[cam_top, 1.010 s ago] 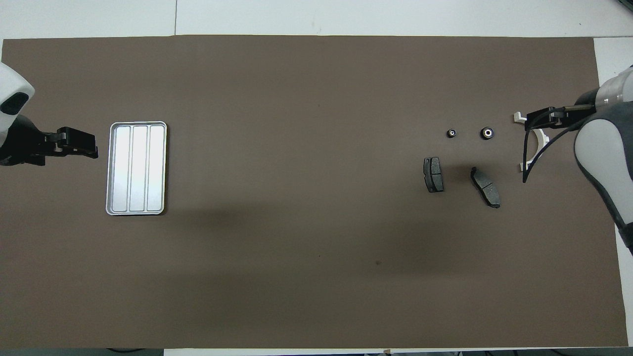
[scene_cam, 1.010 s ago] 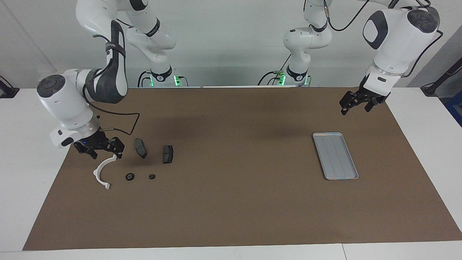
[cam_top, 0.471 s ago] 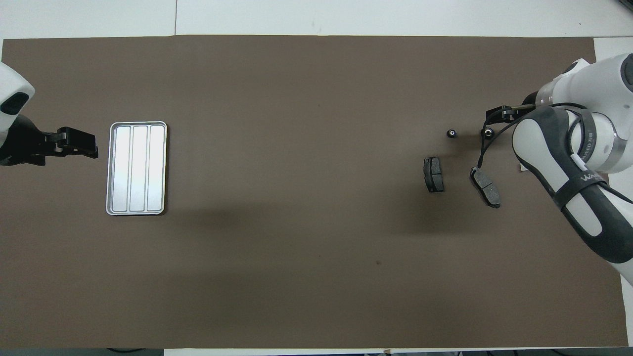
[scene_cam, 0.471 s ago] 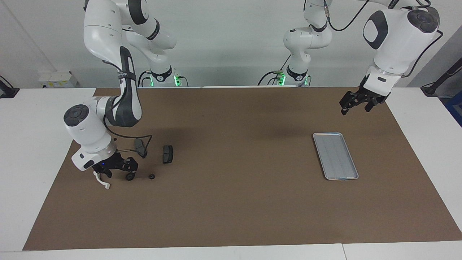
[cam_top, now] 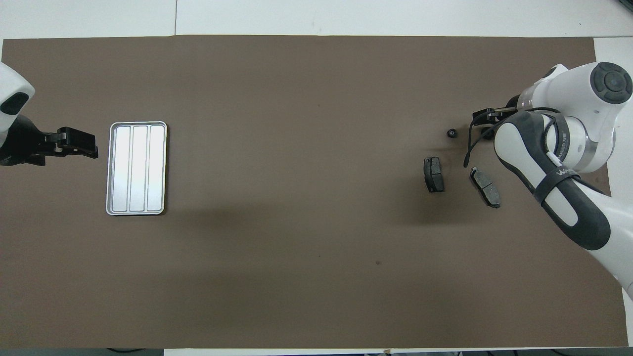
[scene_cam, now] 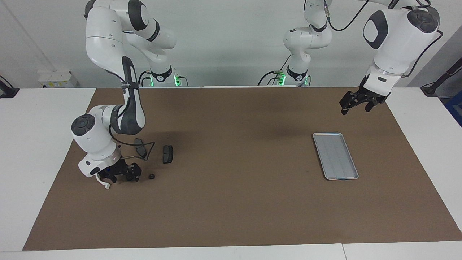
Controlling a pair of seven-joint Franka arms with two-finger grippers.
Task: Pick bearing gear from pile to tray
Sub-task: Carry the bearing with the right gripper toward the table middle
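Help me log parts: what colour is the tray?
Silver-grey tray, clearest in the overhead view.

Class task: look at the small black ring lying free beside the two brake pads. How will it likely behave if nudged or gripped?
The small black ring lies flat on the brown mat, so a nudge would probably slide it; tipped on edge, its round shape may roll. It looks rigid, probably light. Being tiny, it may slip from the right gripper.

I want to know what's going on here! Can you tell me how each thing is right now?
Right gripper: down at the pile, over the larger black ring.
Left gripper: waiting in the air by the tray.
Tray: flat on the mat, nothing in it.
Small black ring: lying loose on the mat.
Two brake pads: lying flat, untouched.
White arc: mostly hidden under the right gripper.
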